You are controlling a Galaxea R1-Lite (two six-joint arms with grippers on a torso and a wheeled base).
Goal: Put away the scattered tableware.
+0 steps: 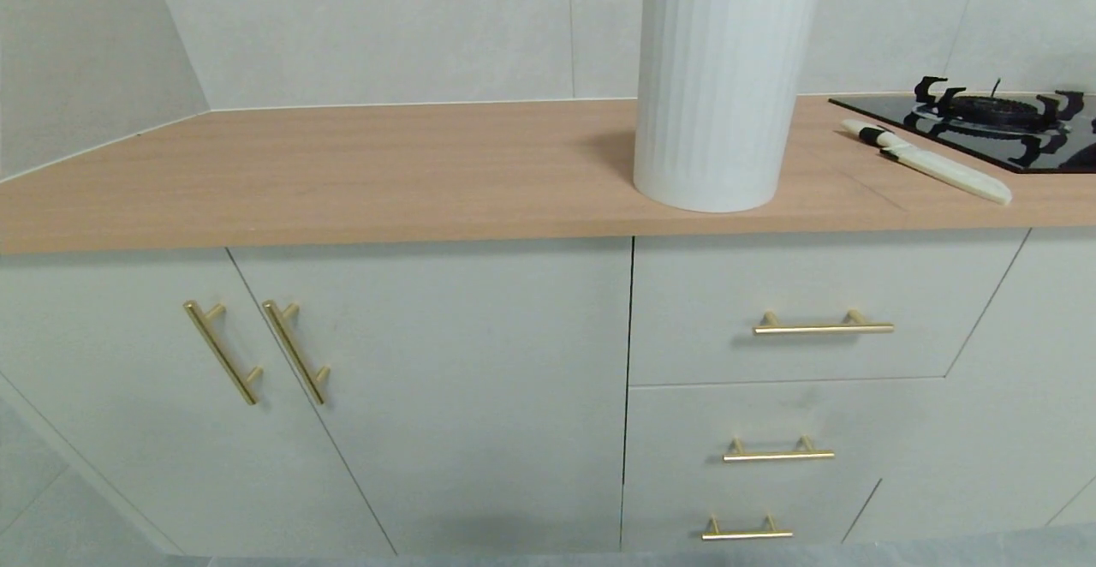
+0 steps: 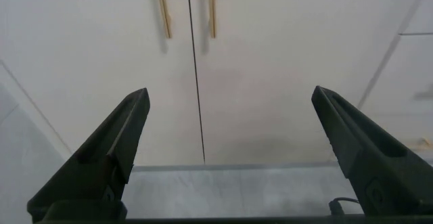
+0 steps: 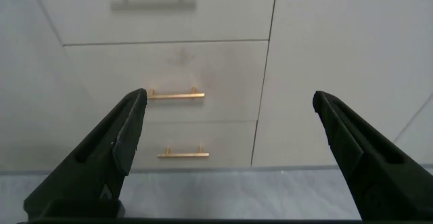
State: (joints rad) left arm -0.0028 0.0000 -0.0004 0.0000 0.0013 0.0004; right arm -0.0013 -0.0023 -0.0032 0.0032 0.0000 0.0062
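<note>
Two claws are seen, both spread wide apart and holding nothing. The left claw (image 2: 230,95) is held low before two pale cupboard doors (image 2: 284,82), which meet at a thin dark seam. Two gold door handles (image 2: 163,7) are set either side of that seam. The right claw (image 3: 229,95) is held low before three stacked drawers (image 3: 169,68); three gold drawer handles (image 3: 176,95) are counted, one on each. Grey floor (image 3: 216,183) is seen under both claws.

Above the cupboards, one wooden table (image 1: 385,173) is shown from the head view, backed by pale wall tiles. One tall white ribbed container (image 1: 719,79) stands upright on it, near the front edge, above the drawers. One knife (image 1: 929,163) with a pale blade lies flat on the table, to the right of the container and apart from it, just beside one black glass hob (image 1: 873,109). One black burner grate (image 1: 993,109) sits on the hob.
</note>
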